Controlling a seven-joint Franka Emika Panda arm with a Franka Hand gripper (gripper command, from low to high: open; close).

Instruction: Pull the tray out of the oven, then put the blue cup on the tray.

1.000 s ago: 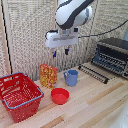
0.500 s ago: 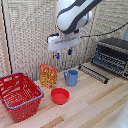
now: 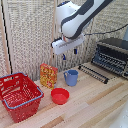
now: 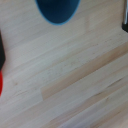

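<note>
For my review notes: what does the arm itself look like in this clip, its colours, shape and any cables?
The arm has bulky, rounded white shells with black sections at the joints. At its end sits a flat white block carrying the gripper, whose short dark fingers hang below it. A thin dark cable runs from the arm toward the oven. No markings can be read at this size.

The yellow-red packet's point(image 3: 48, 75) print is seemingly too blurred to read.

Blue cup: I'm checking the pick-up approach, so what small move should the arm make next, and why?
Probably lower straight toward the blue cup. The gripper hangs above it, apart from it, and the tray already sticks out of the oven.
</note>
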